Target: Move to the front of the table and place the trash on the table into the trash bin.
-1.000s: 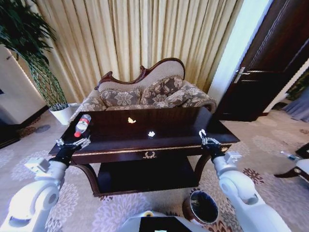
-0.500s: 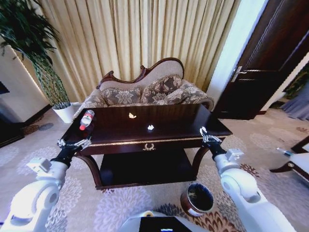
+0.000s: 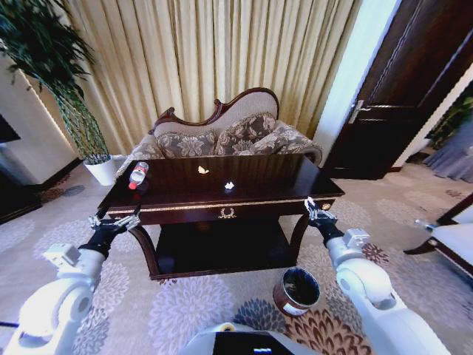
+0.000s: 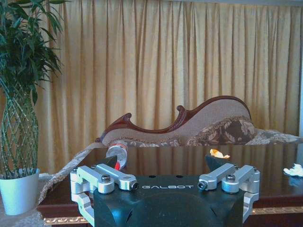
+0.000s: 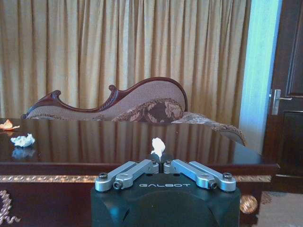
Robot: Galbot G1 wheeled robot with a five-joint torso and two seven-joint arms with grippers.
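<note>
The dark glossy table (image 3: 251,198) with gold trim stands ahead of me, in front of a sofa. Two pieces of trash lie on its top: a yellow-orange scrap (image 3: 202,169) (image 4: 217,153) and a white scrap (image 3: 229,185) (image 5: 22,140). The round brown trash bin (image 3: 297,290) stands on the carpet near the table's right front leg. My right gripper (image 3: 313,212) (image 5: 158,163) hovers off the table's right front corner, shut on a small white paper scrap (image 5: 157,146). Off the left front corner, my left gripper (image 3: 112,222) (image 4: 164,182) is open and holds nothing.
A bottle with a red cap (image 3: 137,175) (image 4: 117,156) lies on the table's left side. A potted plant (image 3: 74,126) stands at the left and a dark door (image 3: 399,96) at the right. A lower shelf (image 3: 222,255) sits under the tabletop. Patterned carpet surrounds the table.
The whole head view has shifted: the table now looks smaller and farther off, and more of the bin shows. Both grippers keep the same pose.
</note>
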